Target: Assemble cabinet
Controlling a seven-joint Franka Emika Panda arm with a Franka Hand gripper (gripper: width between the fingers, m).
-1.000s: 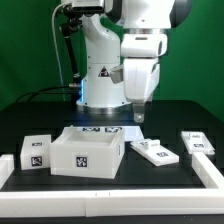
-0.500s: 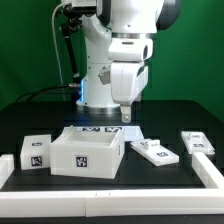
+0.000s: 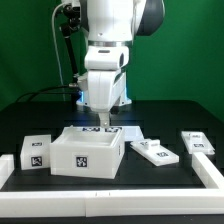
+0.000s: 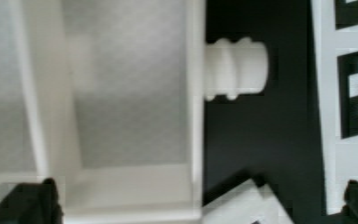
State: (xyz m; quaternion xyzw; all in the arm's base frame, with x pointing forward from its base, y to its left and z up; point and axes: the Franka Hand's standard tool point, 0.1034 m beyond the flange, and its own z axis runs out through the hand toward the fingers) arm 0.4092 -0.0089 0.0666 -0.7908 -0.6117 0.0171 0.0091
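Gripper (image 3: pixel 104 125) hangs from the arm straight over the back edge of the cabinet box (image 3: pixel 88 152), fingers pointing down. In the wrist view its two dark fingertips (image 4: pixel 23 196) sit far apart, so the gripper (image 4: pixel 190 198) is spread wide and pinches nothing. One upright white wall (image 4: pixel 194 110) of the box runs between them, with a round peg (image 4: pixel 234 68) sticking out of its outer side.

The open-topped white box stands on the black table (image 3: pixel 170 175) before the robot base and carries a square tag (image 3: pixel 84 158) on its front. A small tagged cube (image 3: pixel 36 150) sits near it on the exterior view's left. Two flat white panels (image 3: pixel 155 151) (image 3: pixel 198 142) lie apart on the exterior view's right.
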